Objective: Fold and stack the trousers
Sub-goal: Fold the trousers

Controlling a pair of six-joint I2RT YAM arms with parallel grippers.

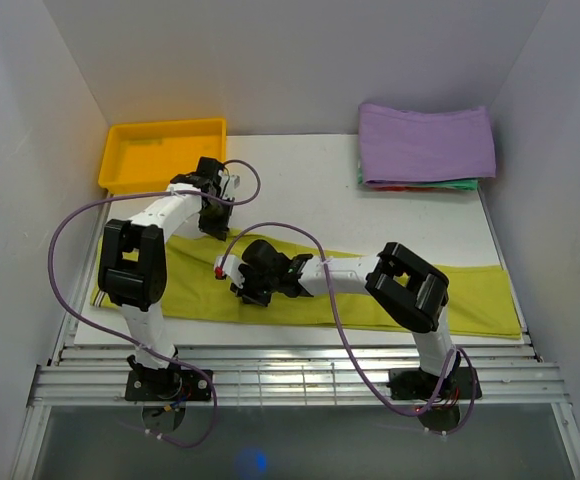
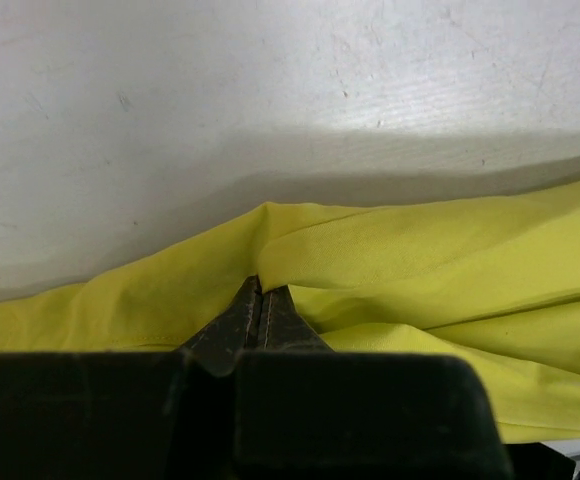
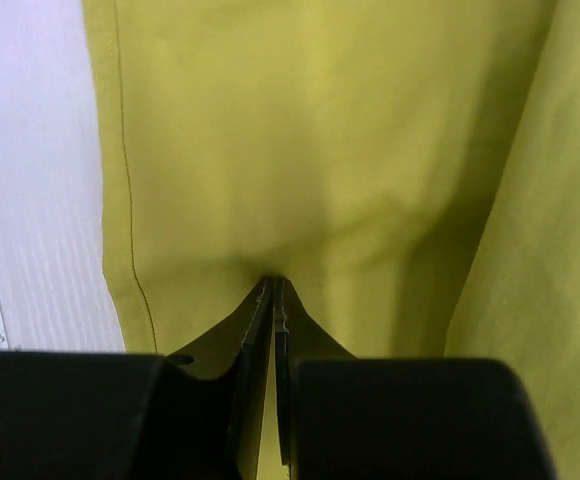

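The yellow-green trousers (image 1: 470, 295) lie stretched flat across the table from left to right. My left gripper (image 1: 213, 228) is at their far edge, left of the middle. In the left wrist view it (image 2: 261, 287) is shut on a raised fold of the trousers' edge (image 2: 420, 250), with bare table beyond. My right gripper (image 1: 245, 290) is on the cloth near its front edge, a little right of the left gripper. In the right wrist view it (image 3: 275, 283) is shut, pinching a small pucker of the trousers (image 3: 320, 130). The waistband trim shows at the trousers' left end.
A yellow tray (image 1: 160, 150) stands at the back left, just behind my left gripper. A folded purple cloth (image 1: 425, 140) lies on other folded cloths at the back right. White walls close in on both sides. A slatted rail (image 1: 290, 360) runs along the front edge.
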